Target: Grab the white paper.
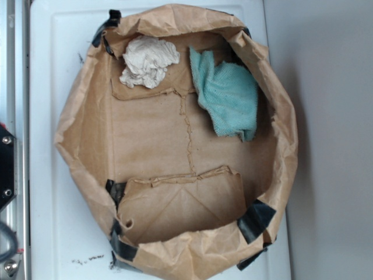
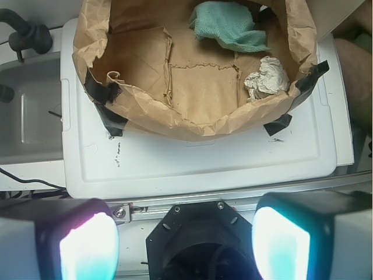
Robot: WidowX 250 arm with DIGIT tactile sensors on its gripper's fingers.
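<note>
The white paper [image 1: 148, 61] is a crumpled off-white wad lying in the back left corner of the brown paper bag [image 1: 81, 134]. In the wrist view the white paper [image 2: 267, 77] sits at the bag's near right wall. My gripper [image 2: 185, 242] hangs well back from the bag, above the robot's black base. Its glowing fingers [image 2: 87, 248] stand wide apart and hold nothing. The exterior view does not show the gripper.
A teal cloth [image 1: 228, 96] lies in the bag to the right of the paper, also teal cloth [image 2: 228, 26] in the wrist view. The bag, taped black at its corners [image 1: 255, 219], rests on a white board [image 2: 198, 163]. A metal rail [image 1: 11, 140] runs along the left.
</note>
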